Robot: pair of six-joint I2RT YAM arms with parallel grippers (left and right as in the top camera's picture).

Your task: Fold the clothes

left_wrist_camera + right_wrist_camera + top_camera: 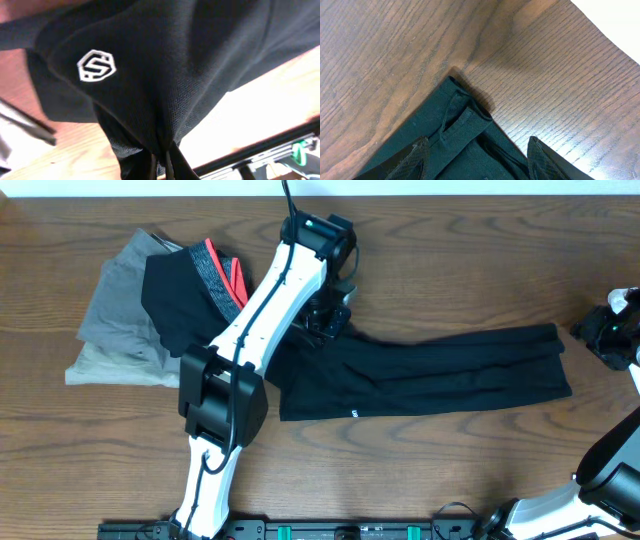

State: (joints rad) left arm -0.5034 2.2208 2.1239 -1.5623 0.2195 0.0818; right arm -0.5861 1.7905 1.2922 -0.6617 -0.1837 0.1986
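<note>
The clothes [440, 370], a plain black T-shirt, lie as a long folded strip across the middle of the table, with a small white mark [353, 413] near the front edge. My left gripper [328, 320] is at the strip's left end, shut on a bunch of the black fabric [165, 100]. In the left wrist view a white logo [96, 65] shows on that cloth above the gripper [160, 167]. My right gripper [592, 330] hovers at the strip's far right corner. In the right wrist view it [477, 165] stands open over that folded corner [462, 117], holding nothing.
Grey folded garments [115, 330] lie at the back left, with a smaller black garment [180, 295] with a grey-and-red waistband [222, 275] on top of them. The left arm [250, 330] crosses between that pile and the shirt. Bare wood [450, 270] lies behind the strip.
</note>
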